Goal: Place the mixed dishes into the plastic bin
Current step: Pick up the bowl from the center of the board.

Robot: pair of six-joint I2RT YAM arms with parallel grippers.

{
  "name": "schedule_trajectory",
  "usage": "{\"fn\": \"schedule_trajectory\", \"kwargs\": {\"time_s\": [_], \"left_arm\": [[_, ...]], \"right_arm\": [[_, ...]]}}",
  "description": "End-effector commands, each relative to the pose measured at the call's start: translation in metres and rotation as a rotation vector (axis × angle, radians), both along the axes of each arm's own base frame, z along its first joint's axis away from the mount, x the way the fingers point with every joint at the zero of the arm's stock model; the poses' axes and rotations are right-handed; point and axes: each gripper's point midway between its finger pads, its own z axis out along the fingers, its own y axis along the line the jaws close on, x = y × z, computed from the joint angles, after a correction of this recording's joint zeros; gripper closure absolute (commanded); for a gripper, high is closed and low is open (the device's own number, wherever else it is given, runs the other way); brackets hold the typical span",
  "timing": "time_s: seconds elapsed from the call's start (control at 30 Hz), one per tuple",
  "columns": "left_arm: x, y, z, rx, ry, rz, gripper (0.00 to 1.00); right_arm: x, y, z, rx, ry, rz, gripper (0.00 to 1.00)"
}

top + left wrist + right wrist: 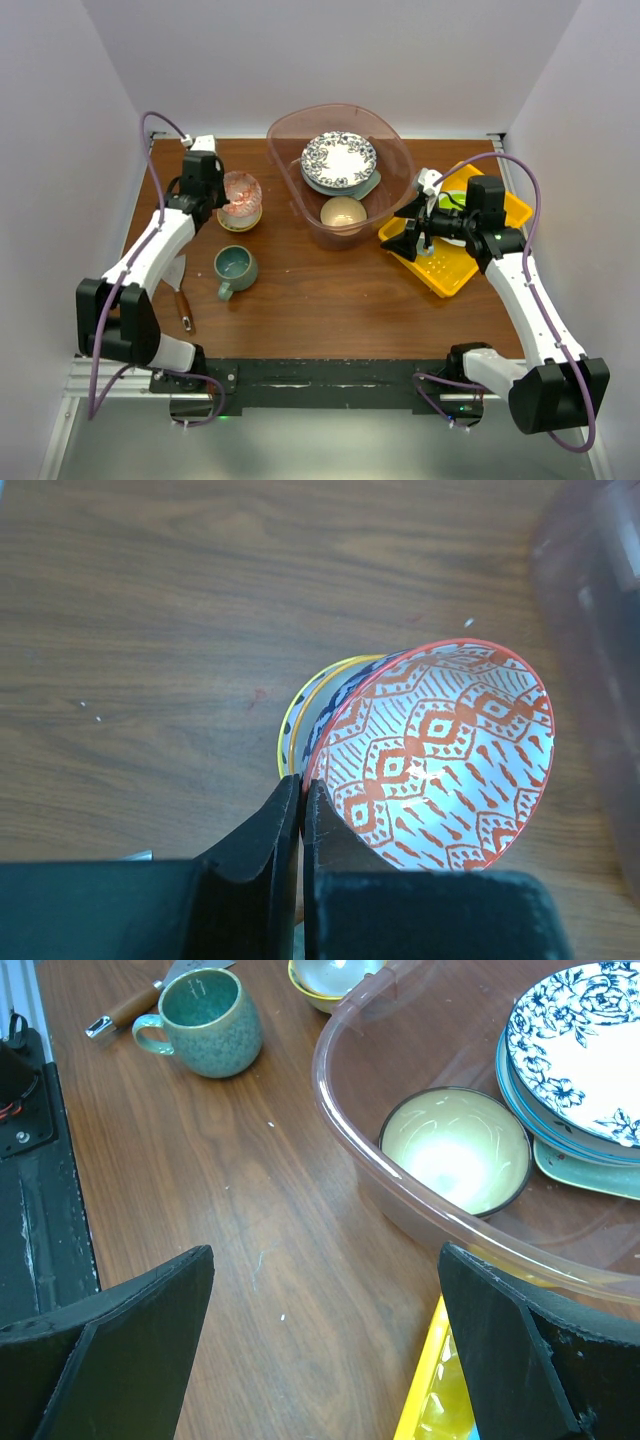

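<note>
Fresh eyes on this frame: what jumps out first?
The left gripper pinching the rim of the red-patterned bowl, tilted on its side at back left. Next, the plastic bin at back centre, already holding the blue floral plate and a tan bowl. The right gripper hangs wide open beside it.

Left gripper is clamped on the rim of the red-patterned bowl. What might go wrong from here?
1. The left gripper pinches the red-patterned white bowl at one rim spot only; it may pivot or slip when moved.
2. It is held above a yellow-rimmed bowl, which might get knocked or tipped.
3. The translucent pinkish plastic bin already holds blue floral plates and a tan bowl; a drop could chip them.
</note>
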Motion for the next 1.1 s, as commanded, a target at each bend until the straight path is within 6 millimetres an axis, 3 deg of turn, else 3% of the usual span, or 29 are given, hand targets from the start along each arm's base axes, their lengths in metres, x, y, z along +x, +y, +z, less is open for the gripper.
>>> {"fn": "schedule_trajectory", "kwargs": {"time_s": [0.0,0.57,1.07], "left_arm": [[0.003,-0.002,0.058,-0.038,-0.175,-0.017,1.0],[-0.063,-0.01,0.111,-0.142,-0.315,-0.078,1.0],[-0.118,-0.034,0.12,-0.286,-0.347,-0.202,1.0]], "right_arm": [[-0.002,0.001,0.02,0.009,-0.061,0.019,0.02],[-0.001,0.001,0.018,0.009,-0.06,0.019,0.02],[-0.001,0.002,0.014,0.008,-0.052,0.033,0.02]]}}
